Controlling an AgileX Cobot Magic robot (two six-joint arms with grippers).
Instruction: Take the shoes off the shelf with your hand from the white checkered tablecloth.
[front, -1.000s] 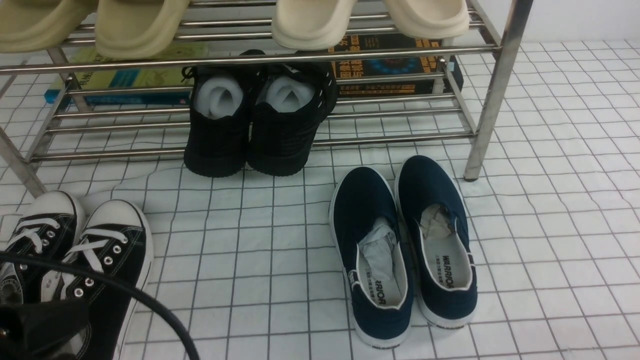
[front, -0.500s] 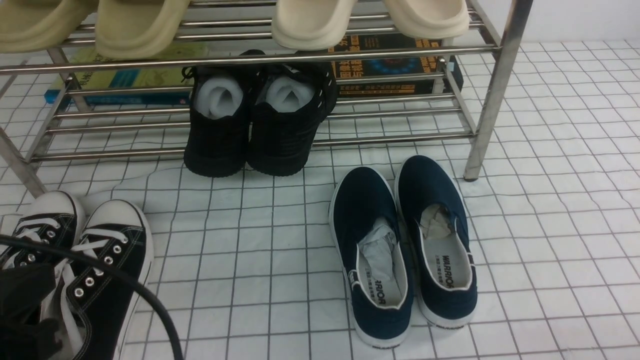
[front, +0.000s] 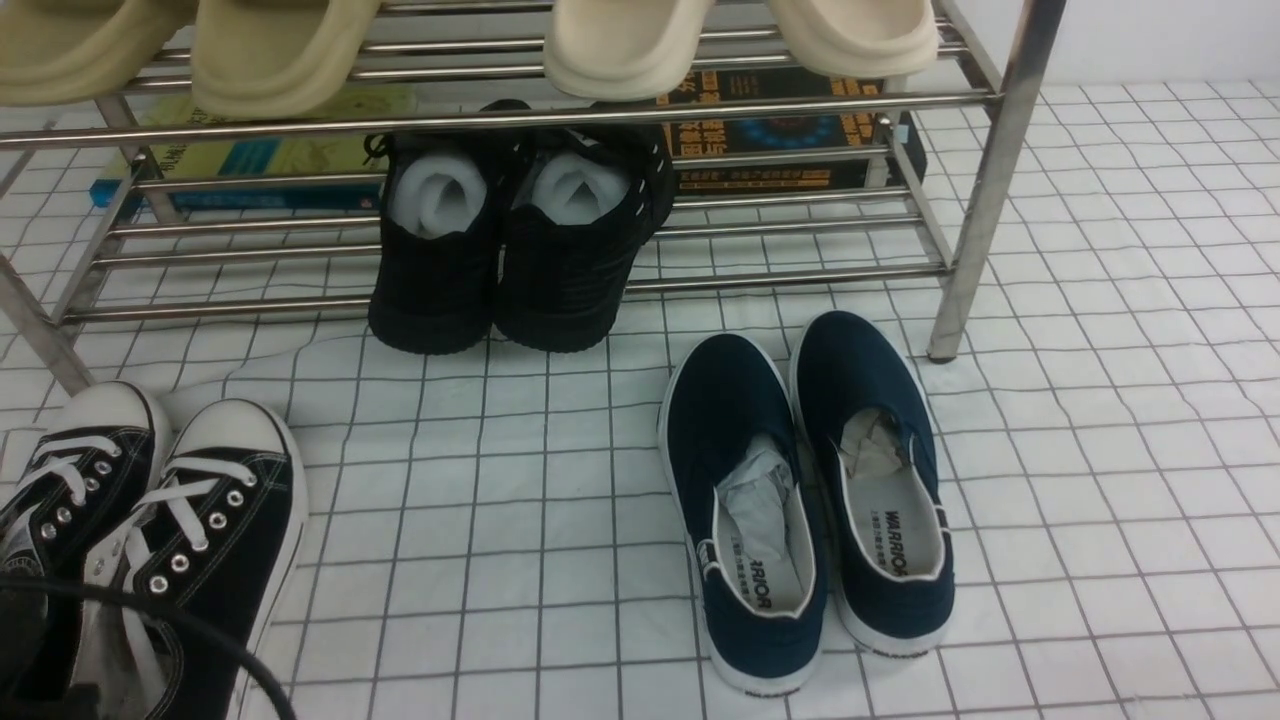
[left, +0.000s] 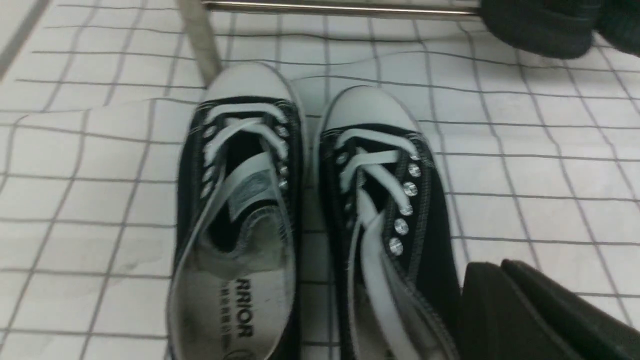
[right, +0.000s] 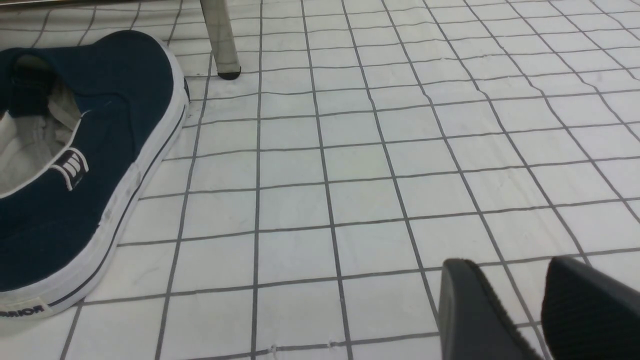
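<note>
the shoes (front: 150, 530) sit lower left on the white checkered tablecloth (front: 520, 480). left end effector (left: 520, 310) beside them, jaws together, empty; could snag a lace. right end effector (right: 520, 310) apart.

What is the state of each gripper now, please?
Left gripper: closed, holding nothing, beside the shoes.
Right gripper: open, empty, above the white checkered tablecloth.

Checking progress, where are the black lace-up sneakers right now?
The sneakers sit on the checkered tablecloth at the front view's lower left, beside the shelf leg.
</note>
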